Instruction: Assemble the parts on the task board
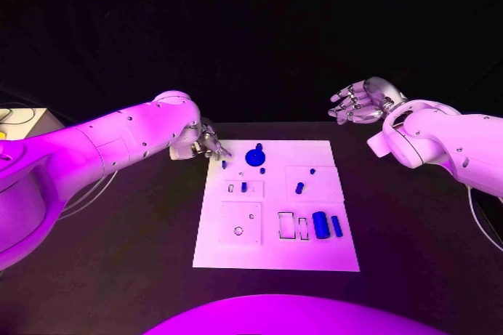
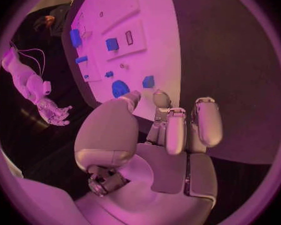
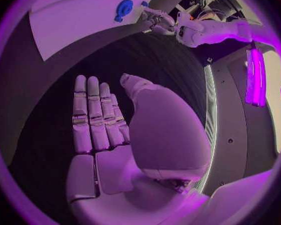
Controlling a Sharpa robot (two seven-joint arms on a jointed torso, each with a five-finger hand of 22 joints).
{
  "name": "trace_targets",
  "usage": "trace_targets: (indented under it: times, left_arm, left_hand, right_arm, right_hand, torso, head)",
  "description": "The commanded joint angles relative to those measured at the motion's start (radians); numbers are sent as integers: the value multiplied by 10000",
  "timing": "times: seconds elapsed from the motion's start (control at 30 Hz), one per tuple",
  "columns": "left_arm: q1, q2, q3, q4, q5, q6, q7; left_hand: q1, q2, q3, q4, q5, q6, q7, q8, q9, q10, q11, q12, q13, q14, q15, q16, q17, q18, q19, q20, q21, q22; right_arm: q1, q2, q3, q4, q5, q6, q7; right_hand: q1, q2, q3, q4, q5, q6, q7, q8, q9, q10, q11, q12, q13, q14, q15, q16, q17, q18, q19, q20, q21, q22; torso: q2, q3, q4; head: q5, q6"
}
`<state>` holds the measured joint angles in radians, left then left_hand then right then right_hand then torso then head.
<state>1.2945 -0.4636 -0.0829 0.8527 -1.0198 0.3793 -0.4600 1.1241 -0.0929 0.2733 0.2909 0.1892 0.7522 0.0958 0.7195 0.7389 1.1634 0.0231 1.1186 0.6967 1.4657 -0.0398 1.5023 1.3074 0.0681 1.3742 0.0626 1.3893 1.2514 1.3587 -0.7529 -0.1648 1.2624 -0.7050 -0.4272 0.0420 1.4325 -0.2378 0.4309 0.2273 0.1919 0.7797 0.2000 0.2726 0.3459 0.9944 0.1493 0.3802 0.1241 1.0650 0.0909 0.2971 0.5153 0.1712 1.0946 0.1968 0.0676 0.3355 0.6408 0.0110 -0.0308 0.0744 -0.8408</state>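
Observation:
The white task board (image 1: 278, 237) lies in the middle of the black table. A round blue disc (image 1: 255, 158) sits near its far edge, with small blue parts (image 1: 300, 187) scattered around it. A larger blue block (image 1: 320, 224) and a thin blue bar (image 1: 336, 226) lie near the right side. My left hand (image 1: 204, 143) hovers at the board's far left corner; its fingers (image 2: 177, 127) are partly curled and hold nothing, just short of a small blue piece (image 2: 148, 81). My right hand (image 1: 362, 100) is raised beyond the far right corner, with its fingers (image 3: 93, 115) flat and empty.
Rectangular recesses (image 1: 286, 225) and a round hole (image 1: 238, 231) mark the board's near half. A pale box (image 1: 23, 121) with cables stands at the far left of the table. Bare black table surrounds the board on both sides.

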Motion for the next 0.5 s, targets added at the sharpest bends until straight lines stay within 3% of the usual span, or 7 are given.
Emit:
trace_targets:
  times: [0.03, 0.5]
  left_arm:
    - [-15, 36, -5, -17, 25, 241, 179]
    - [-55, 47, -32, -65, 350, 415, 287]
  left_hand:
    - [131, 38, 11, -61, 30, -42, -40, 57, 13, 40, -66, 42, 7, 759, -53, 63, 1608, 24, 87, -21, 58, 22]
    - [505, 97, 181, -78, 12, 33, -102, 84, -1, 121, -119, 140, 143, 777, -92, 105, 1671, 6, 130, -33, 105, 114]
  right_arm:
    - [1, 16, 5, -19, 315, -53, 297]
    - [1, 49, 5, -47, 359, 82, 166]
  right_hand:
    - [-144, 21, 64, -26, 46, 91, 190, -75, -17, 61, 4, -71, -67, 106, 30, -67, -33, 121, 39, 32, -10, -59]
    - [-173, 26, 131, -119, 24, 77, 261, -152, -50, 103, 51, -211, -224, 167, 56, -200, -116, 114, 61, 43, -12, -214]
  torso:
    - [4, -12, -14]
    - [-7, 0, 12]
  head:
    - [0, -24]
    - [7, -75]
